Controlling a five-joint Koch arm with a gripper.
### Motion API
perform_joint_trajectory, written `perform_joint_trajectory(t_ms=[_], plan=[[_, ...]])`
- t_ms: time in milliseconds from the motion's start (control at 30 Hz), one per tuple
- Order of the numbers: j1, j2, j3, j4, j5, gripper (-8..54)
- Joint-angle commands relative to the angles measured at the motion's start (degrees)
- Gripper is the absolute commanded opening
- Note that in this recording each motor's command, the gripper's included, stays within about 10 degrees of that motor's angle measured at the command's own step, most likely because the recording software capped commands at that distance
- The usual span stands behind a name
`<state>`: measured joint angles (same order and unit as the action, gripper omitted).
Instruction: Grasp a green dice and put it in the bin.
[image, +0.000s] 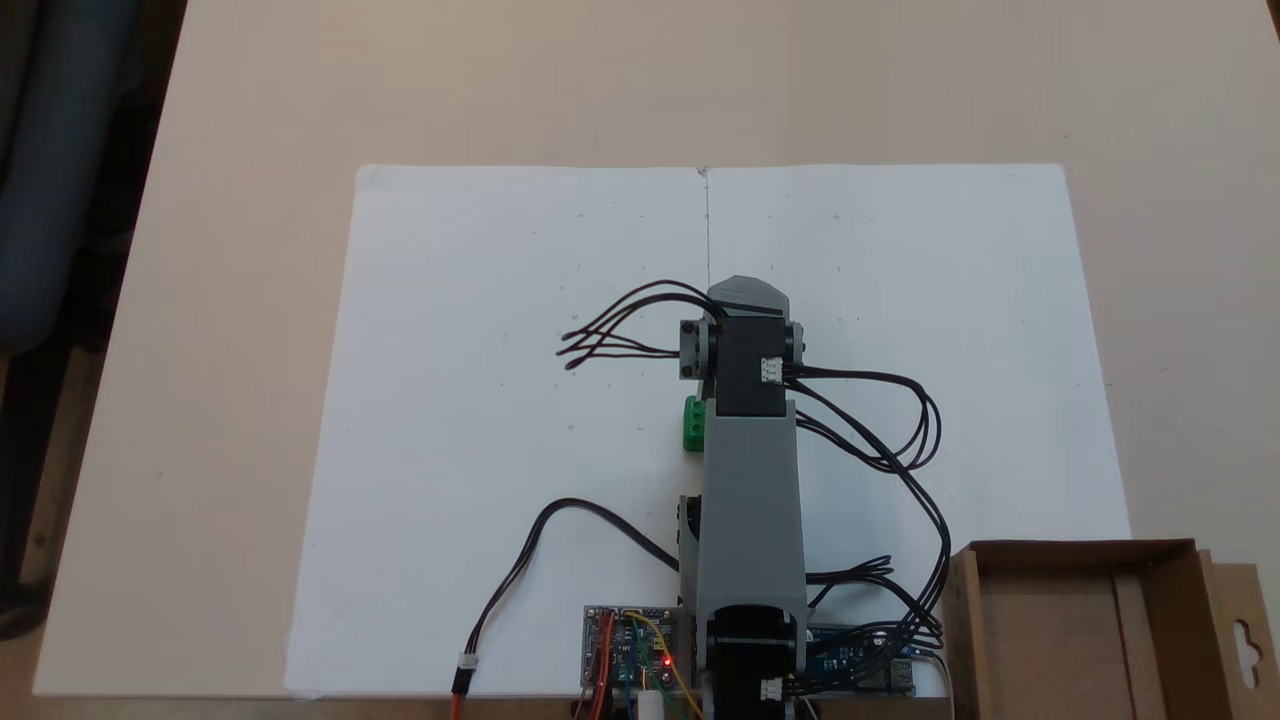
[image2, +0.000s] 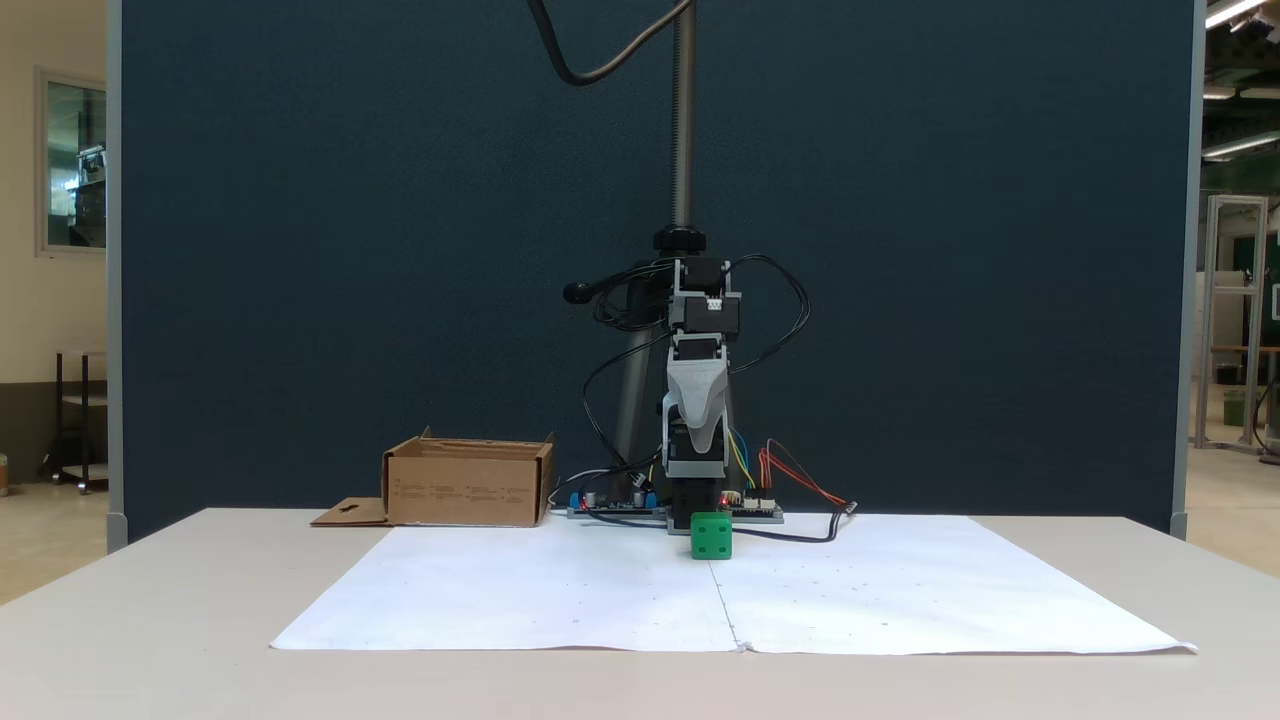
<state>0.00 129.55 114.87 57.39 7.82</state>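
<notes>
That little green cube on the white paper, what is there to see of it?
The green dice is a small, bright green cube that looks like plastic, with dark pips on the face towards the camera in a fixed view. It sits flat and square on the white paper, near the paper's middle seam, just in front of the arm's base. From above, in a fixed view, the grey arm link hides most of it. Nothing visibly grips or touches it except the paper.

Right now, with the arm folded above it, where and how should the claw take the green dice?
Grip the green dice across two opposite upright faces, coming straight down from above: it sits flat on the white paper with free space around it.
</notes>
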Motion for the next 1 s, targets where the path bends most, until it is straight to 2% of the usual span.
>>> perform_joint_trajectory(t_ms=[0,700,967], plan=[[0.53,6.50,-0.88,2.46,-3.08,43.5],[-6.86,6.06,5.98,4.92,-3.08,43.6],[-6.50,5.71,6.42,4.13,-8.44,44.7]])
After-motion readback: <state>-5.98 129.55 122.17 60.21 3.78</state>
